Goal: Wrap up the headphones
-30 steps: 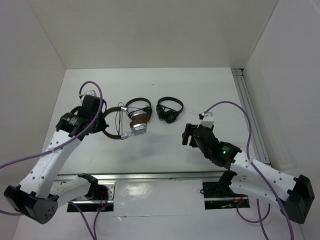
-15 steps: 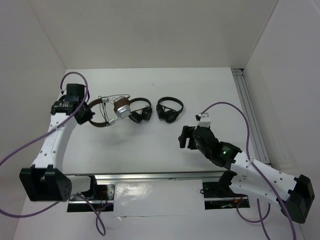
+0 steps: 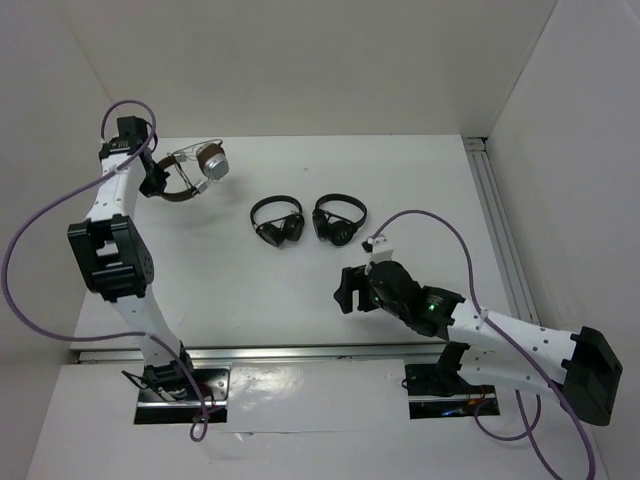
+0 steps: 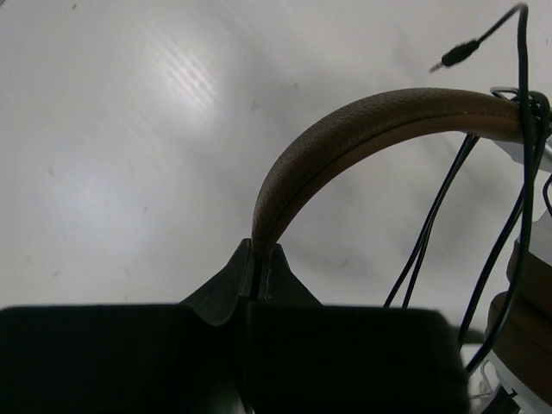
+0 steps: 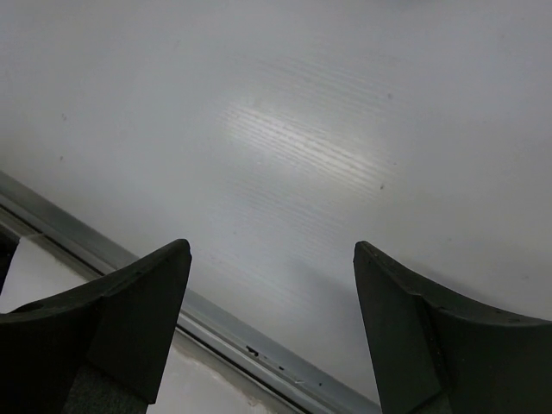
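Note:
The headphones [image 3: 192, 172] have a brown headband, a silver earcup and a thin black cable. My left gripper [image 3: 157, 182] is shut on the headband and holds them raised at the far left corner. In the left wrist view the brown headband [image 4: 345, 142] runs out from between my shut fingertips [image 4: 259, 259]. The black cable [image 4: 431, 233] hangs in loops beside it, its plug [image 4: 455, 55] free in the air. My right gripper [image 3: 347, 295] is open and empty low over the table near the front middle. In the right wrist view its fingers [image 5: 147, 302] stand wide apart over bare table.
Two small all-black headphones [image 3: 277, 220] [image 3: 339, 220] lie side by side at the table's middle. A metal rail [image 3: 300, 352] runs along the front edge and shows in the right wrist view [image 5: 216, 323]. Another rail [image 3: 497, 230] runs along the right side. White walls enclose the table.
My left arm has swung down and back to the far left corner, carrying the brown headphones away from the black pairs. My right gripper has moved left and nearer the front edge.

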`<action>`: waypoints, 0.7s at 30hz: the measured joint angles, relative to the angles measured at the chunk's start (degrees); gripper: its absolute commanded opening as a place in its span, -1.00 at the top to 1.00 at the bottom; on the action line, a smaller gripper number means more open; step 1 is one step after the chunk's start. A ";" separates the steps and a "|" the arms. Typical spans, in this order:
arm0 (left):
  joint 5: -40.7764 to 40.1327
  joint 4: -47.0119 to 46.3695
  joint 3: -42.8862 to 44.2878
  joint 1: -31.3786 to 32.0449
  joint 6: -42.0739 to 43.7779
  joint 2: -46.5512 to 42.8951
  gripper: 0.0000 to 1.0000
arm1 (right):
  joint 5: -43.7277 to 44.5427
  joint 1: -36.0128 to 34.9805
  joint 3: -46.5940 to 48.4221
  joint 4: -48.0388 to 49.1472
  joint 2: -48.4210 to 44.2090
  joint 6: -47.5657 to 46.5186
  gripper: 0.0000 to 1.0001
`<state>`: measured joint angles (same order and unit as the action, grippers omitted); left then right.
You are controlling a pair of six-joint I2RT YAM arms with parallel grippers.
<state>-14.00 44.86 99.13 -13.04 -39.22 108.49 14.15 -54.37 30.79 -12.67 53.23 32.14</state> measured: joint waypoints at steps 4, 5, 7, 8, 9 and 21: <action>-1.88 -0.28 10.62 -0.83 0.07 11.96 1.00 | 1.42 -4.42 -0.87 2.32 1.05 -0.09 -0.67; -2.25 -0.13 13.05 -0.87 0.11 14.93 1.00 | 2.08 -5.77 -1.44 3.37 1.42 -0.04 -0.67; -2.38 0.09 16.02 -0.98 0.04 19.96 1.00 | 3.52 -8.33 -2.49 4.94 2.64 -0.02 -0.67; -2.38 0.09 16.90 -1.18 -0.04 22.03 1.00 | 4.20 -9.27 -3.02 5.44 3.50 0.07 -0.67; -2.19 0.13 17.31 -1.25 -0.09 23.58 1.00 | 4.79 -10.03 -3.41 5.66 4.26 0.26 -0.67; -4.68 0.61 25.68 -3.76 -4.59 29.51 0.78 | 9.64 -16.72 -6.60 9.99 10.54 7.37 -0.67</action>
<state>-18.68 45.47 124.81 -16.80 -43.81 137.99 23.79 -71.09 24.18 -2.68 63.77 39.51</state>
